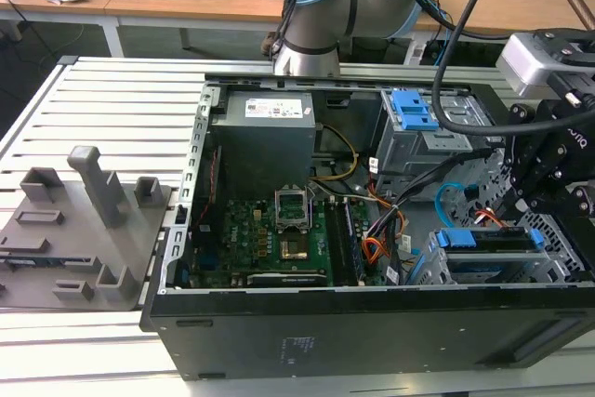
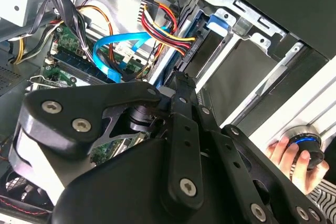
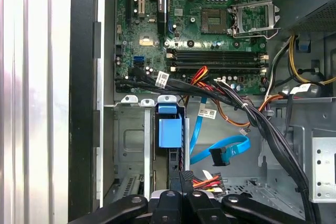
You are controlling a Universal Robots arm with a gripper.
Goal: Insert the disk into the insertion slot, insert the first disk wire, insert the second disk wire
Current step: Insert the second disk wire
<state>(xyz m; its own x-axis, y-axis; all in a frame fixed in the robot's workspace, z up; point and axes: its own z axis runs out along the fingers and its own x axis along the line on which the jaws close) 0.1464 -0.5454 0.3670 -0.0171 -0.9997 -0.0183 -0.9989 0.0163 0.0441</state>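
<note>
The closed gripper sits just beside the disk, so any skewed push may snag the loose blue wire nearby.

Nothing can be read: the white label on the power supply and the cable tags show only illegible print.

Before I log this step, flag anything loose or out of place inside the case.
The light-blue cable loops free beside the disk, and its dark plug hangs in open space, plugged into nothing. A black power plug on red, yellow and black wires also hangs loose by the disk.
</note>
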